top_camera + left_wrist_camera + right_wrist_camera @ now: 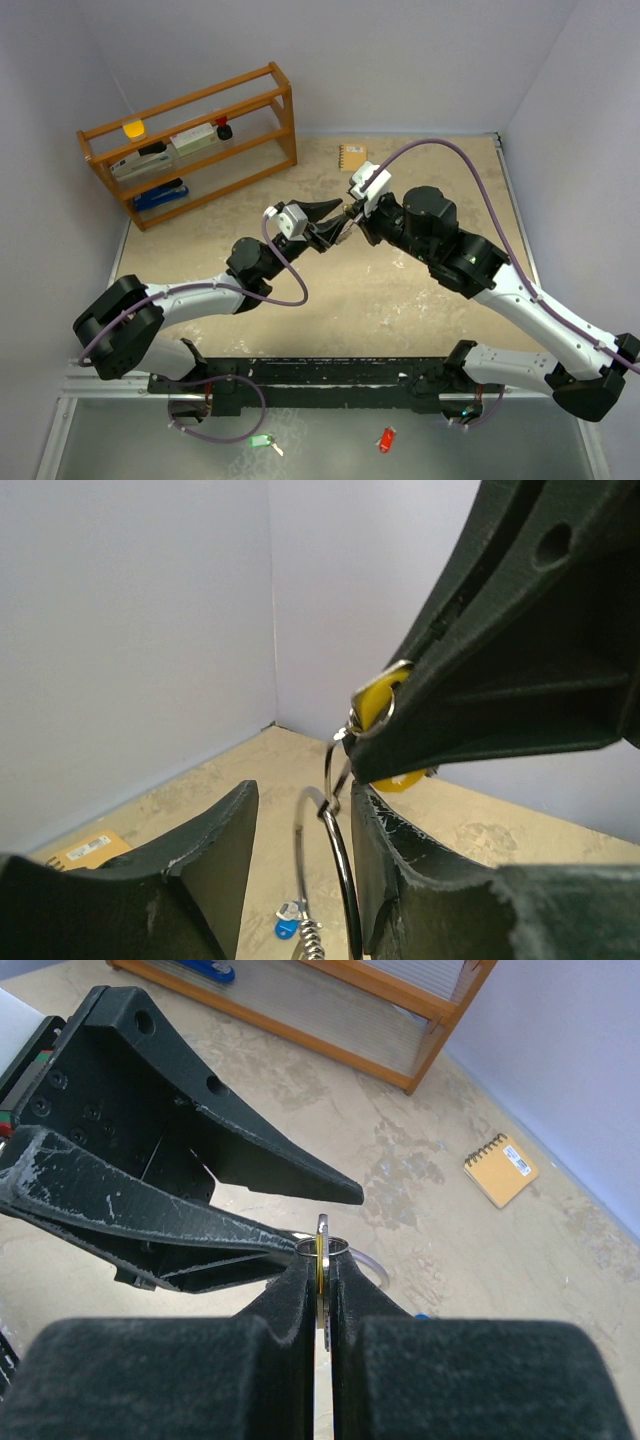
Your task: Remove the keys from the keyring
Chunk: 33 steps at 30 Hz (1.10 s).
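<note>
My right gripper [350,212] [320,1265] is shut on the yellow-tagged key [319,1248] and holds it above the table; the tag also shows in the left wrist view [376,700]. The thin silver keyring [342,870] hangs from that key by a small ring. It hangs between the fingers of my left gripper [328,222] [305,792], close against the right finger [420,880]. The left jaws stand apart. A blue-tagged key [286,928] and tiny silver keys [311,945] dangle low on the ring.
A wooden rack [190,140] with small items stands at the back left. A tan notebook [352,157] [500,1170] lies near the back wall. A green tag [261,440] and a red tag [386,439] lie on the near ledge.
</note>
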Each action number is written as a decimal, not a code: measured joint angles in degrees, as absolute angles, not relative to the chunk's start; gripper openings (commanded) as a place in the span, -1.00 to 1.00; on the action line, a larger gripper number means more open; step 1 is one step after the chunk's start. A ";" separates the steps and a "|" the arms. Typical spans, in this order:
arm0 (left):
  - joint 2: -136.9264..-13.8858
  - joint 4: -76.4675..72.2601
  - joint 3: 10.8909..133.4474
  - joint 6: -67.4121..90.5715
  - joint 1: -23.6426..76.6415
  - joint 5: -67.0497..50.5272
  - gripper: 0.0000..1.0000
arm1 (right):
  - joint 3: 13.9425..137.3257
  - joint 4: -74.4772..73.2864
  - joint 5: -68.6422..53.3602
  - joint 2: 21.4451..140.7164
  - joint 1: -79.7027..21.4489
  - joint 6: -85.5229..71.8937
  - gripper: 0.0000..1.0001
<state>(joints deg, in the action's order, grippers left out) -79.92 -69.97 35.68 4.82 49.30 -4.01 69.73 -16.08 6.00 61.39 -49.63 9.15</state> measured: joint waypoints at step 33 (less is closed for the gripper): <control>-73.32 -66.08 34.24 -5.19 52.31 -1.23 -1.00 | 70.17 -16.99 10.02 61.43 -51.11 9.82 -1.00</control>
<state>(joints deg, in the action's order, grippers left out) -73.32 -66.08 34.24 -5.19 52.31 -1.23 70.17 -16.99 10.02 61.43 -51.11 9.82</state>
